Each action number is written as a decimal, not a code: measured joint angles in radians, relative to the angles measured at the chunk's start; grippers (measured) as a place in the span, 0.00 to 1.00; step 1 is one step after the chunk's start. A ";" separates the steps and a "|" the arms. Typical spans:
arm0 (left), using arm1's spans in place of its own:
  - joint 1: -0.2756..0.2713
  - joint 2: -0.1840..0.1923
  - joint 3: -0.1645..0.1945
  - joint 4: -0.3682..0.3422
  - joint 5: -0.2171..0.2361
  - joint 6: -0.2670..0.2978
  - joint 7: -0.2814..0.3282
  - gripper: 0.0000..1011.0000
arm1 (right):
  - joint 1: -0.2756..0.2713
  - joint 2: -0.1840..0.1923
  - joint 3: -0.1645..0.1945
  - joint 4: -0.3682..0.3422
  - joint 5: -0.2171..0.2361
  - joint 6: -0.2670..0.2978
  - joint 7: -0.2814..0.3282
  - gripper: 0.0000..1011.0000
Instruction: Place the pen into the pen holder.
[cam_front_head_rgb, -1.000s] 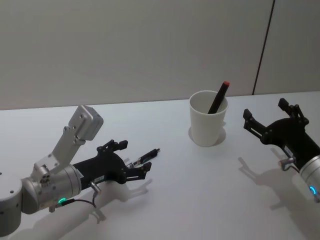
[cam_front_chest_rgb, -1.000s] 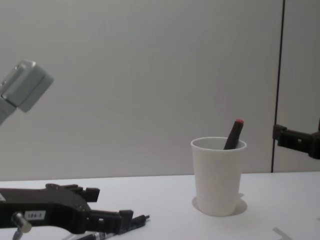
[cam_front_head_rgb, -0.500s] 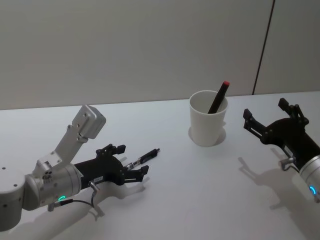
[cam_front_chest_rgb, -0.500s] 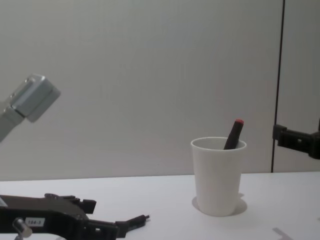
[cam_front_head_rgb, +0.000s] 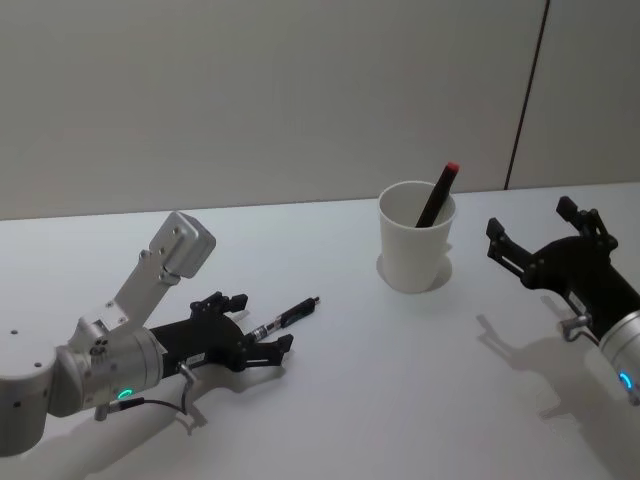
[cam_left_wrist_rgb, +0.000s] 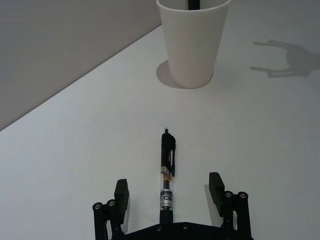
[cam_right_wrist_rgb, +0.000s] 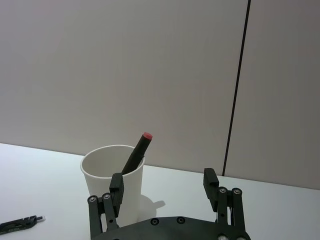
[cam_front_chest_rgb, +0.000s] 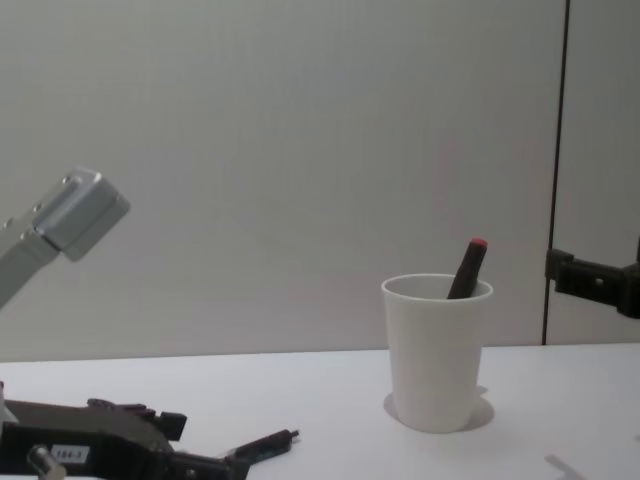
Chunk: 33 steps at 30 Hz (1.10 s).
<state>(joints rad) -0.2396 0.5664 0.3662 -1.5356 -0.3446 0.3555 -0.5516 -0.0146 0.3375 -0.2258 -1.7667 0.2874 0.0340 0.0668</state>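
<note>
Over on the left, the left gripper (cam_front_head_rgb: 262, 322) is sitting low on the white table (cam_front_head_rgb: 350, 410) with its fingers spread wide. The pen (cam_front_head_rgb: 290, 315) is lying flat on the table right between those fingers, and the left wrist view shows it running straight down the middle of the open gripper (cam_left_wrist_rgb: 168, 189). The pads are staying clear of the barrel on both sides, so it isn't clamping anything. The pen (cam_left_wrist_rgb: 167, 165) is black with a clear section, and its clicker end is pointing away from the gripper toward the cup. Whether its tip end is touching the gripper's body is hard to tell.

Moving right, the pen holder (cam_front_head_rgb: 415, 250), a plain white paper cup, is standing upright well apart from the pen. A dark marker with a red cap (cam_front_head_rgb: 440, 195) is leaning inside it and poking out above the rim.

Further right, the right gripper (cam_front_head_rgb: 532, 220) is hovering off the table near the cup, fingers wide apart and holding nothing. Its wrist view is looking across its open fingers (cam_right_wrist_rgb: 116, 186) at the cup (cam_right_wrist_rgb: 112, 185).

The table is casting soft shadows of both arms. Behind it, a plain pale grey wall (cam_front_head_rgb: 250, 100) is running across, with a dark vertical seam (cam_front_head_rgb: 527, 95) on the right.
</note>
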 joint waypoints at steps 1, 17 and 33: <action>-0.001 0.000 0.000 0.001 0.002 0.001 0.000 0.99 | 0.000 0.000 0.000 0.000 0.000 0.000 0.000 0.99; -0.016 -0.005 0.005 0.022 0.024 0.018 -0.005 0.99 | 0.000 0.000 0.000 0.000 0.000 0.000 0.000 0.99; -0.019 -0.003 0.008 0.025 0.036 0.034 -0.012 0.99 | 0.000 0.000 0.000 0.000 0.000 0.000 0.000 0.99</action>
<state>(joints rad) -0.2590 0.5631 0.3747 -1.5109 -0.3087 0.3896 -0.5633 -0.0146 0.3375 -0.2258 -1.7667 0.2874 0.0341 0.0668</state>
